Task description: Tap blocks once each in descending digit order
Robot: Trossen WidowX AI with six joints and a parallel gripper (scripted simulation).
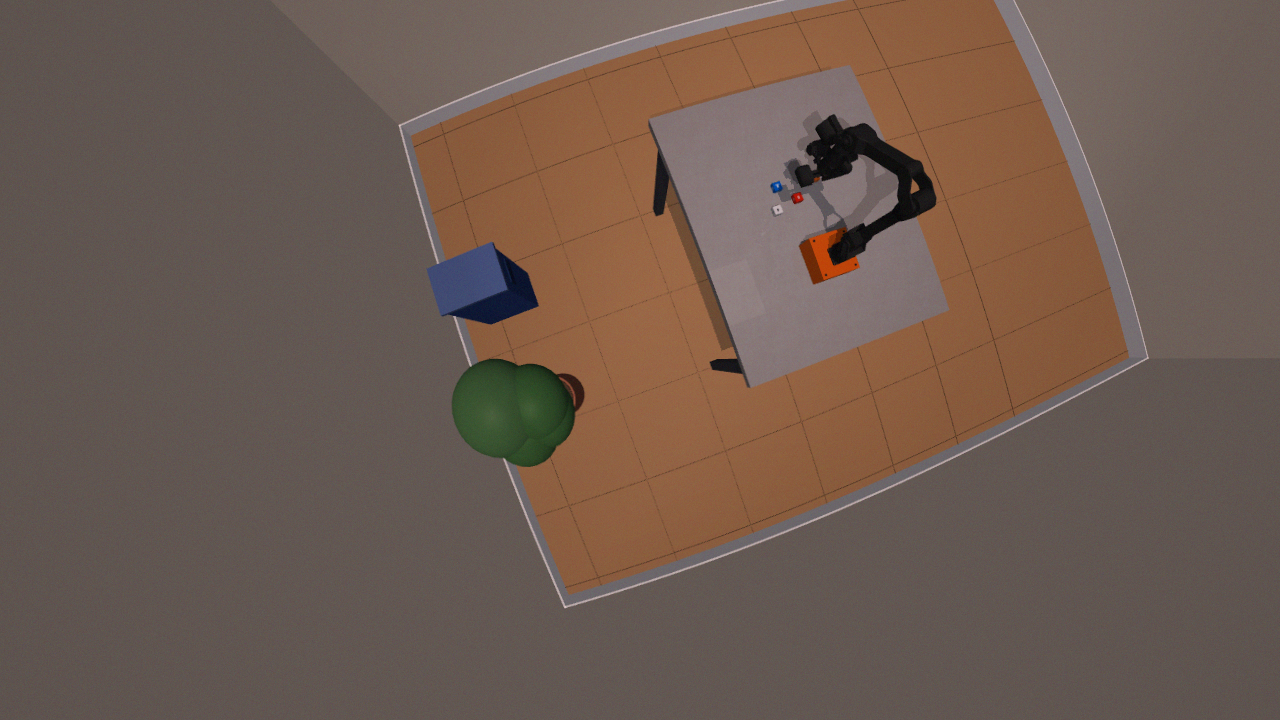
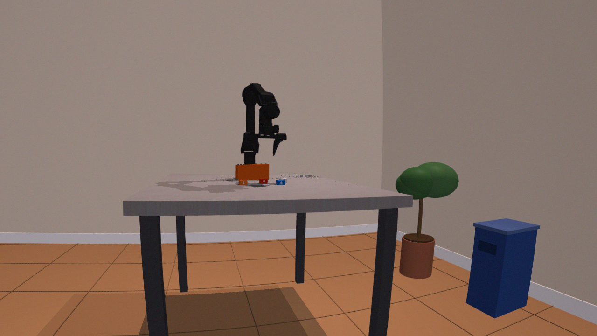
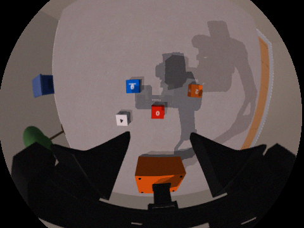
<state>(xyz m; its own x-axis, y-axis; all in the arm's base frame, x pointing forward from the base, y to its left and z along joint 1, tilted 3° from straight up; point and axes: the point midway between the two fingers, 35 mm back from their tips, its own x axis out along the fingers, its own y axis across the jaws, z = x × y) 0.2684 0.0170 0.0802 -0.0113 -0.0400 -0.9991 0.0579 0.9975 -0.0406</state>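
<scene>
My gripper (image 3: 161, 135) is open and empty, high above the table. Four small blocks lie beyond its fingertips in the wrist view. The blue block (image 1: 776, 187) (image 2: 280, 182) (image 3: 133, 86) shows a barred 6 or 9; which one is unclear. The white block (image 1: 776, 210) (image 3: 121, 120) seems to show a 4. The red block (image 1: 797, 197) (image 2: 263, 181) (image 3: 158, 112) shows 0. The orange block (image 2: 242, 182) (image 3: 195, 90) at the right in the wrist view shows 2; the top view has it mostly hidden by the arm. The fingers touch no block.
The orange base box (image 1: 810, 261) (image 2: 252, 171) (image 3: 159, 166) carries the arm and stands near the blocks on the grey table (image 1: 716, 152) (image 2: 267, 204). On the floor, away from the table, are a blue bin (image 1: 469, 282) (image 2: 501, 267) and a potted plant (image 1: 496, 407) (image 2: 433, 179).
</scene>
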